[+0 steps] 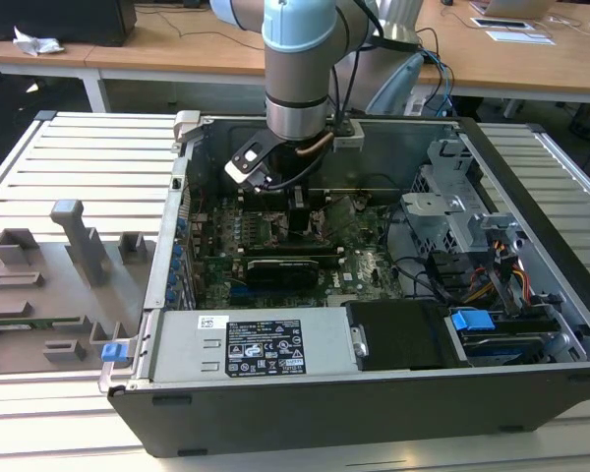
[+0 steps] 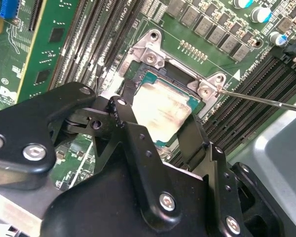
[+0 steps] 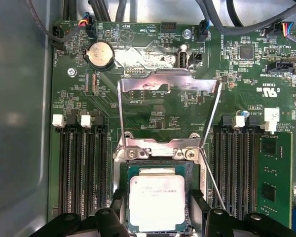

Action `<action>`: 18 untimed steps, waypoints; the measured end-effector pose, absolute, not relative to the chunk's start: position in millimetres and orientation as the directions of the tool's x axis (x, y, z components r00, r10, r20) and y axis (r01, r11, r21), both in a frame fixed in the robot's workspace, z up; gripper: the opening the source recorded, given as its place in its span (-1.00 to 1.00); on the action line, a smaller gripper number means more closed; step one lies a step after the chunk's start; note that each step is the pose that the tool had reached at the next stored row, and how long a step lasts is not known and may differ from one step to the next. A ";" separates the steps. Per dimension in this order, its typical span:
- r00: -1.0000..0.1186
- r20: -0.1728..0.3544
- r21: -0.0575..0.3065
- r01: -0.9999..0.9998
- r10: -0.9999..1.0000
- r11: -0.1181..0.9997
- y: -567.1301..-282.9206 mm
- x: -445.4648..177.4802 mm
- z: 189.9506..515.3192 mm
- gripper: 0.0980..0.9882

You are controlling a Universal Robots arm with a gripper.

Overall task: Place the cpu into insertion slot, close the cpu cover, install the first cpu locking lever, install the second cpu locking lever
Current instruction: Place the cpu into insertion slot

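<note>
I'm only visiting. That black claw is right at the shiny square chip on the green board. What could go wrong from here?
1. The gripper is around the cpu at the insertion slot. If the chip lies slightly askew, the fine contacts could bend.
2. A thin locking lever runs close beside the gripper and might snag.
3. The cpu cover is swung open, so a knock could drop it early.
</note>
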State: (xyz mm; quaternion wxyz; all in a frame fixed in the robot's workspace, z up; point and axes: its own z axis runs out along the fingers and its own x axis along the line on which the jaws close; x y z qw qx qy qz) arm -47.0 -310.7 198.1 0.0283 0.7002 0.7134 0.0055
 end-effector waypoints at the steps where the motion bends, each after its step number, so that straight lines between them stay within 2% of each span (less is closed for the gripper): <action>1: -0.018 -0.033 0.048 0.999 0.999 0.019 -311.1 -47.0 198.1 0.17; 18: -0.018 -0.032 0.047 0.999 0.999 0.019 -313.3 -46.8 200.7 0.17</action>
